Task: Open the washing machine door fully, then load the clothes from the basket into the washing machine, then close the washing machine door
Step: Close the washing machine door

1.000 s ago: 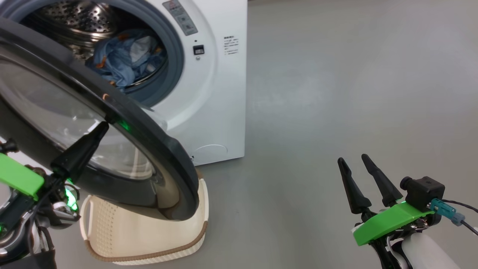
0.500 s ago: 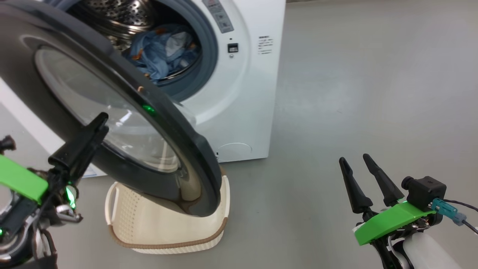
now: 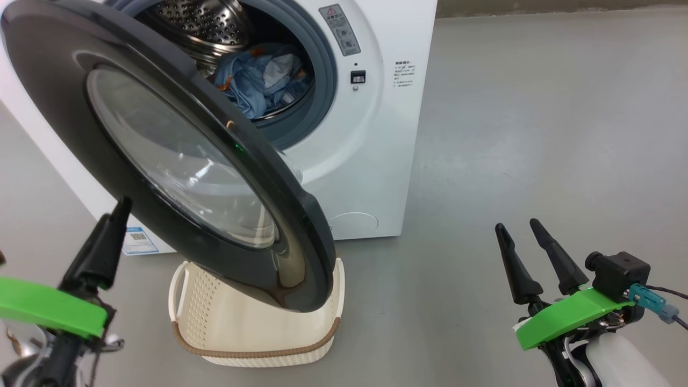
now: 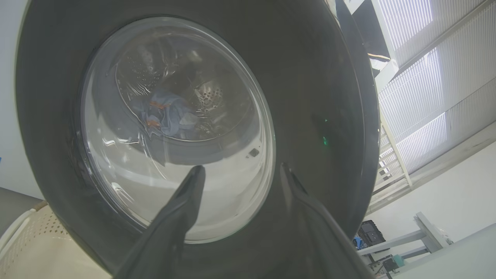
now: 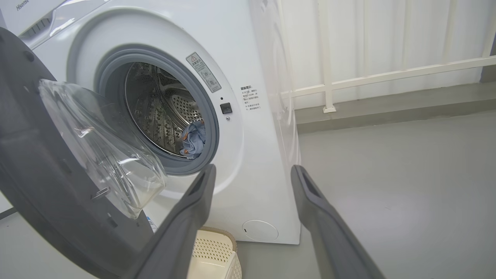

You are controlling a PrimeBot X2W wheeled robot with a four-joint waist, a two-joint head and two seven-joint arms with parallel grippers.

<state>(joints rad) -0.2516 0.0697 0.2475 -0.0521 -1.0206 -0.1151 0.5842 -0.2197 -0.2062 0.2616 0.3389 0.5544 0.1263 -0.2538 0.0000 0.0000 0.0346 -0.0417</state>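
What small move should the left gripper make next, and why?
Probably press the open left gripper against the round black-rimmed glass door, swinging it shut: the light blue clothes lie inside the white washing machine, and the door stands wide open.

On my feed the only word I can read is the brand name "Hisense" (image 5: 24, 5), in grey at the top left corner of the washing machine (image 5: 267, 128). A grey warning sticker (image 3: 339, 29) with a red triangle sits right of the drum opening, its lines too small to read (likewise the black print block (image 3: 404, 74)). A blue label (image 3: 138, 240) with a square code sits near the front's bottom edge.
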